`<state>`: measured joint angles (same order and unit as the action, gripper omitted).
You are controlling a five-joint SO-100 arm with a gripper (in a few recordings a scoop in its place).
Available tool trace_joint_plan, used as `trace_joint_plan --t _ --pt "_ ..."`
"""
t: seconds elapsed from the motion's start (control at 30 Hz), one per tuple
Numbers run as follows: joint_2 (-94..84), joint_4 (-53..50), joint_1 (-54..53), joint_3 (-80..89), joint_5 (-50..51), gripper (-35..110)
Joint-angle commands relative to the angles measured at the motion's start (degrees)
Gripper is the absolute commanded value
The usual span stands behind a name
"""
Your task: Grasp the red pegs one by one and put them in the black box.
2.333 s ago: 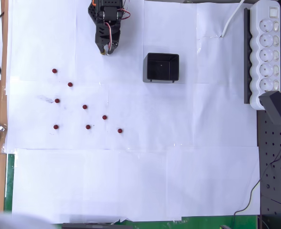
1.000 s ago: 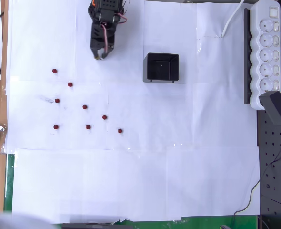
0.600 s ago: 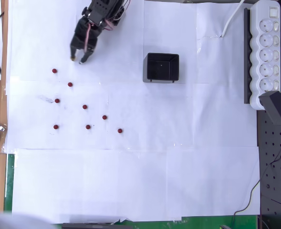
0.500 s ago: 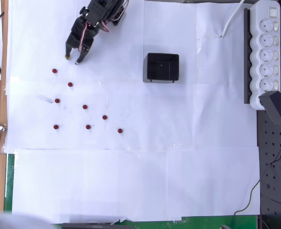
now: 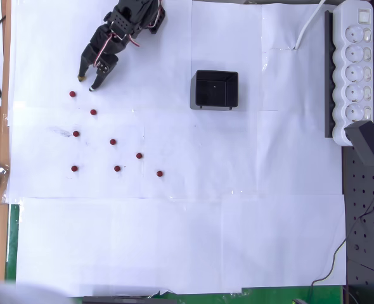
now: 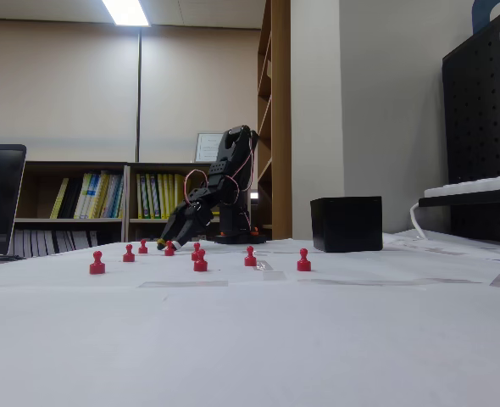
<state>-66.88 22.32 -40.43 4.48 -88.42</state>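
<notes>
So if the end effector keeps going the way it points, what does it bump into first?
Probably the nearest red peg, just down-left of the open end effector in the overhead view; height is hard to judge, so it might reach the white paper first.

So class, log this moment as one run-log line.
gripper: open, near top-left peg | pegs on paper: eight | black box: empty

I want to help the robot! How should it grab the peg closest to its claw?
Probably by the round knob on top, coming straight down. That peg stands upright on the paper, knob above a wider foot in the fixed view, with no other peg touching it. The gripper is open right beside it.
</notes>
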Motion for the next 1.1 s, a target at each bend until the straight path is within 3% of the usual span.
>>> trace_joint_plan --t 0.0,0.3,1.07 --pt "-4.1 2.9 0.5 4.0 -1.9 14" --pt "-12.7 2.5 -0.3 13.1 -1.9 14" --pt "-16.3 0.4 -2.8 18.2 -2.7 14"
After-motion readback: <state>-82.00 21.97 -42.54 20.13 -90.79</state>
